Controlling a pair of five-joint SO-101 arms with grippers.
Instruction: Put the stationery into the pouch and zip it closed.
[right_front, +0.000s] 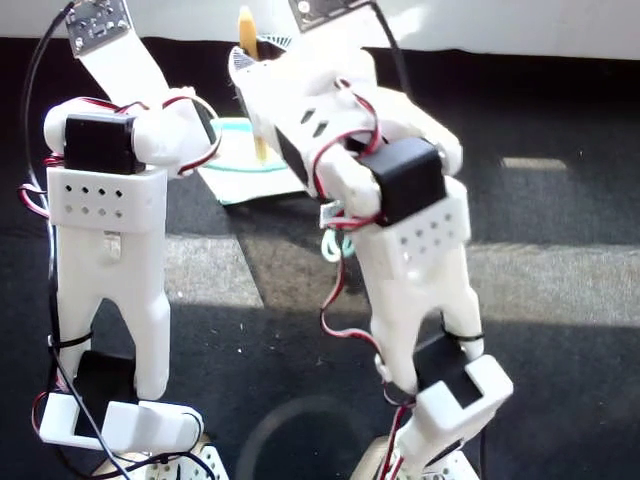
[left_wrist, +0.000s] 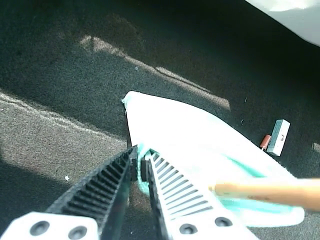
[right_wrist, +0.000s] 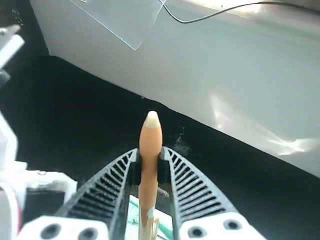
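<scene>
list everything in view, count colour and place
pouch: 1, white with teal edging, on the table
pencil: 1, orange, pale tip, lower end over the pouch
eraser: 1, white, on the table, apart from the pouch
small item: 1, reddish-brown, next to the eraser, unidentifiable
table: 1, dark
left claw: 1, black and white, shut on the pouch's edge
right claw: 1, black and white, shut on the pencil

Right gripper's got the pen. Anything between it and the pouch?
Nothing visible. The pen in the right gripper hangs over the pouch with no object between. The left gripper pinches the pouch's edge, off to the side of the pen. A small white block lies on the table apart from the pouch.
</scene>
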